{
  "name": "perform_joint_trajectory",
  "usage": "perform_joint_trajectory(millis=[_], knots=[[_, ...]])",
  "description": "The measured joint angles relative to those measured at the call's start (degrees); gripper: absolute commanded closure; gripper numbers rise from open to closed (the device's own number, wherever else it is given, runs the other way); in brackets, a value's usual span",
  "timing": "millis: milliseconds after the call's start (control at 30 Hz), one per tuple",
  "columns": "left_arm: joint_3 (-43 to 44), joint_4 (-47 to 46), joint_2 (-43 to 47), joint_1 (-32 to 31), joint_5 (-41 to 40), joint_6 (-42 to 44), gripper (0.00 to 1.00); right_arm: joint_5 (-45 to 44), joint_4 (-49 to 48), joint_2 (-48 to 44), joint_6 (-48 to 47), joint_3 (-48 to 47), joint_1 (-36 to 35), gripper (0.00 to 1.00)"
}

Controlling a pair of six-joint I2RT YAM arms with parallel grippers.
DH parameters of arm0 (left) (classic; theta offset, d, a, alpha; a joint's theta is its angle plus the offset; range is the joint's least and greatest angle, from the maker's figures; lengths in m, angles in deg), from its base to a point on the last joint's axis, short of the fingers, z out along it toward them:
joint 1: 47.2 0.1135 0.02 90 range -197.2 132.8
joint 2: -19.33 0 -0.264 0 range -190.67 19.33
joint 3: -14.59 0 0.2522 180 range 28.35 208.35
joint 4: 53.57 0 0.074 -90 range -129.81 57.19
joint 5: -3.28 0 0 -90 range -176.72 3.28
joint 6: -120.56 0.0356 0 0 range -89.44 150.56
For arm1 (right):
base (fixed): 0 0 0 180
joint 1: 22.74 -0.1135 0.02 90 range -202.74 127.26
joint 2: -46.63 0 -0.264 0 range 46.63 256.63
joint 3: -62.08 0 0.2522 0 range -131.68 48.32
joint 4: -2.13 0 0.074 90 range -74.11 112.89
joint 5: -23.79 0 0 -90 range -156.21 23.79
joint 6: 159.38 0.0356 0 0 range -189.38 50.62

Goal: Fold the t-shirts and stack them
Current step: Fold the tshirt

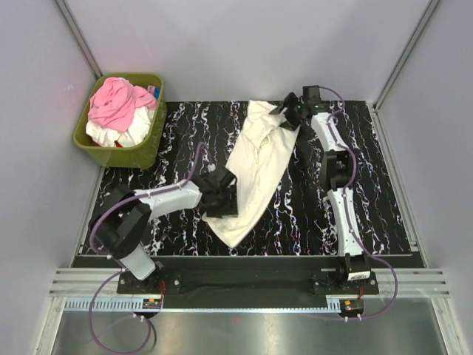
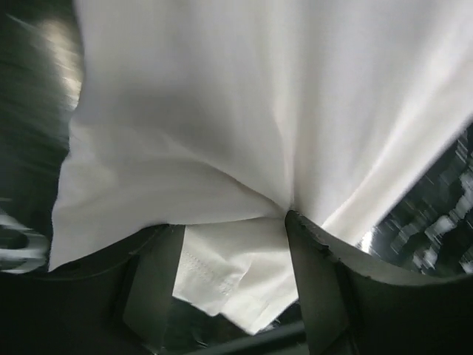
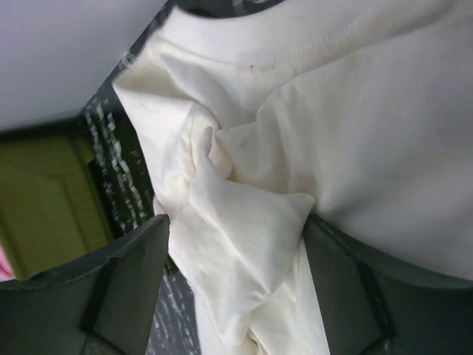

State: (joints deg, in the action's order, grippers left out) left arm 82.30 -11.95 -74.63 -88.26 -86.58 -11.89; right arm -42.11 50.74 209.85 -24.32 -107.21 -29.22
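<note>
Two open end effectors are at one cream t-shirt (image 1: 255, 174) stretched diagonally mid-table, right end effector (image 1: 290, 117) at its far end toward the table's far edge, left end effector (image 1: 219, 194) on its near hem; the top view shows pink and white t-shirts (image 1: 118, 111) in the green basket (image 1: 140, 151) at the far-left corner.

text: none readable | labels: none | brands: none | numbers: none
</note>
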Motion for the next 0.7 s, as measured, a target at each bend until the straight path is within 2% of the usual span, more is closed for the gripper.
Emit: perform_joint_trajectory(millis=[133, 300, 467, 533, 700], knots=[[-6.0, -8.1, 3.6, -7.8, 8.4, -8.6, 0.34, 4.2, -8.1, 2.1, 4.5, -0.2, -2.8, 0.13], [-7.0, -5.9, 6.6, -11.3, 10.7, -13.4, 0.32, 5.5, -14.1, 3.8, 8.3, -0.6, -4.2, 0.11], [-7.1, 3.7, 19.2, -14.1, 6.1, -16.9, 0.30, 4.2, -15.9, 3.8, 9.4, -0.6, -3.3, 0.07], [-7.1, 8.2, 25.7, -15.8, 2.8, -18.3, 0.29, 3.9, -17.0, 3.8, 9.8, -0.6, -2.8, 0.00], [-7.1, 15.9, 34.6, -16.6, -6.0, -18.9, 0.32, 4.7, -18.5, 2.1, 9.8, 0.7, -2.0, 0.00]])
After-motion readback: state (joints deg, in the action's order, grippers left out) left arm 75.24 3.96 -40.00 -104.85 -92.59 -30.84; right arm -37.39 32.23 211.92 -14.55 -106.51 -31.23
